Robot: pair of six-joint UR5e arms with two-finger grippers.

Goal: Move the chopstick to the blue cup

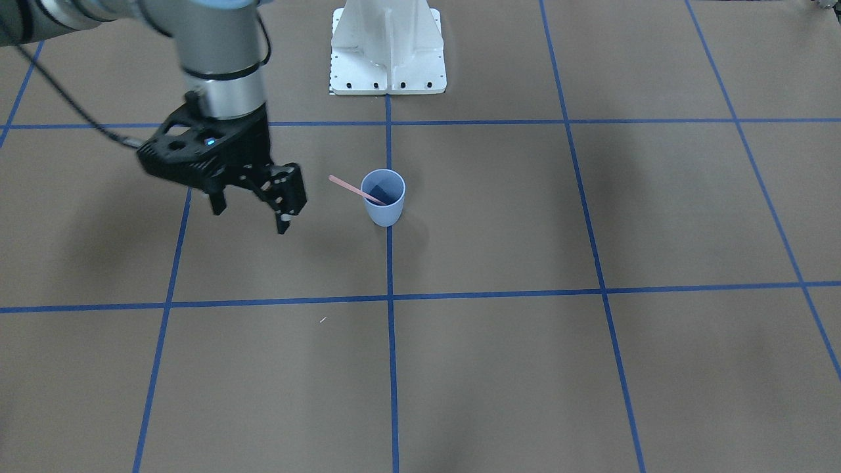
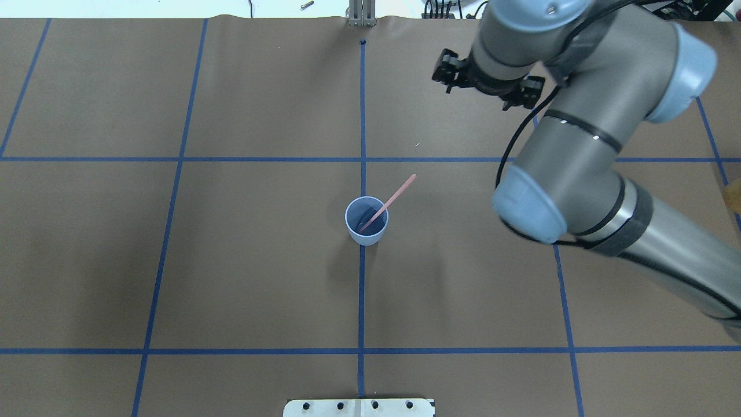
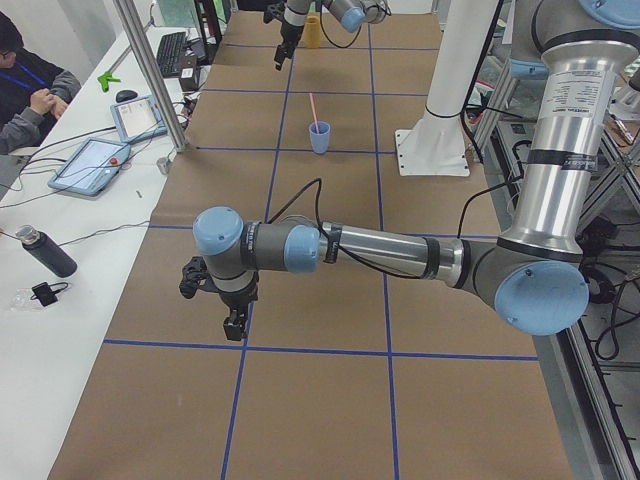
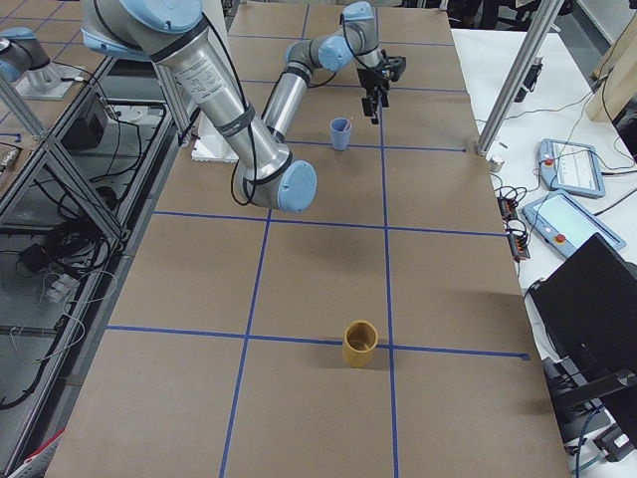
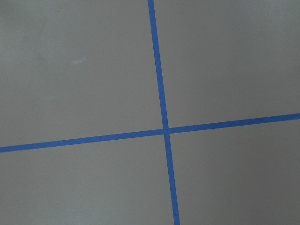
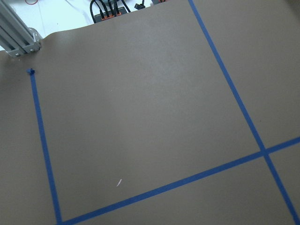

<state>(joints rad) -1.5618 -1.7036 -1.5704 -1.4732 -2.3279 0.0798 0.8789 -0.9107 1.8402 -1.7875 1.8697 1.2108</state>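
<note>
Overhead exterior: the thin pale pink chopstick (image 2: 398,194) stands slanted inside the small light blue cup (image 2: 367,237), left of and below the right gripper (image 1: 251,215), free end tilted toward it. That gripper hangs wide, empty, nearer; the left gripper (image 3: 232,323), far off, I cannot tell.

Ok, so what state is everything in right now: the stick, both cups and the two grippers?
Thin pale pink chopstick: leaning in the blue cup, lower end inside, upper end out over the rim.
Light blue handleless cup: upright, holding the chopstick.
Right gripper: open, empty, raised, apart from the blue cup.
Left gripper: raised; open or shut cannot be told.
Yellow cup: upright, standing alone.
</note>
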